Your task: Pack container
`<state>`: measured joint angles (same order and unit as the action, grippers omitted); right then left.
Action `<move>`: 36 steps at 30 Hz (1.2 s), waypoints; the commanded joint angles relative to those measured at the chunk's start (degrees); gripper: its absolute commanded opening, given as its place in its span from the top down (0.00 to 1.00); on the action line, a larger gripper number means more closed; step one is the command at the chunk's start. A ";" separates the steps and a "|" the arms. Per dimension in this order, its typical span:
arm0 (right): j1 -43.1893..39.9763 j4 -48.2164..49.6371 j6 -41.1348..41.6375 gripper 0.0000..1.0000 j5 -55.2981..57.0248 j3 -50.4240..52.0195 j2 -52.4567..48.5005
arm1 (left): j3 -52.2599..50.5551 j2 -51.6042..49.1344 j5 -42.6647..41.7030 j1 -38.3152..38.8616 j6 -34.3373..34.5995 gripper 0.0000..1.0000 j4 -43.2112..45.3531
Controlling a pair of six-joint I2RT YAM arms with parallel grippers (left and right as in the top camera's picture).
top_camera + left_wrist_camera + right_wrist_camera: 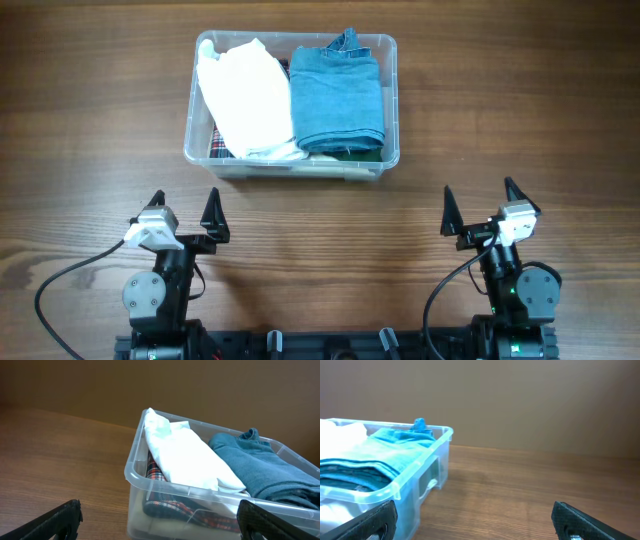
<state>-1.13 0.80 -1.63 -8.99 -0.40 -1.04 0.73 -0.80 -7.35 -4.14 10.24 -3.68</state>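
Packing looks done or nearly so: the container (pixel 394 120), clear plastic with a rolled rim, holds a white shirt (pixel 245 95) beside folded denim (pixel 337 95), with plaid cloth (pixel 160 477) beneath. The left gripper (pixel 186 205) and right gripper (pixel 478 195) sit well short of the container, jaws spread wide and empty.

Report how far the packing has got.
Done, by the look: the container holds a folded white garment and a folded denim garment side by side, over a plaid cloth. In hand: nothing; the left gripper and right gripper stand open and empty, short of the container. Left: nothing to pack shows outside it; possibly finished.
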 commanded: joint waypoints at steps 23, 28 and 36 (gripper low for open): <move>0.74 -0.04 0.26 0.00 -0.31 0.11 -0.15 | -0.37 0.28 0.52 -0.37 0.55 0.00 -0.13; 0.74 -0.07 0.26 0.00 -0.31 0.11 -0.15 | -0.37 0.28 0.52 -0.37 0.55 0.00 -0.13; 0.74 -0.07 0.26 0.00 -0.31 0.11 -0.15 | -0.37 0.28 0.52 -0.37 0.55 0.00 -0.13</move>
<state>-0.67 0.62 -1.61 -8.97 -0.40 -1.06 0.73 -0.80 -7.33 -4.14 10.24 -3.68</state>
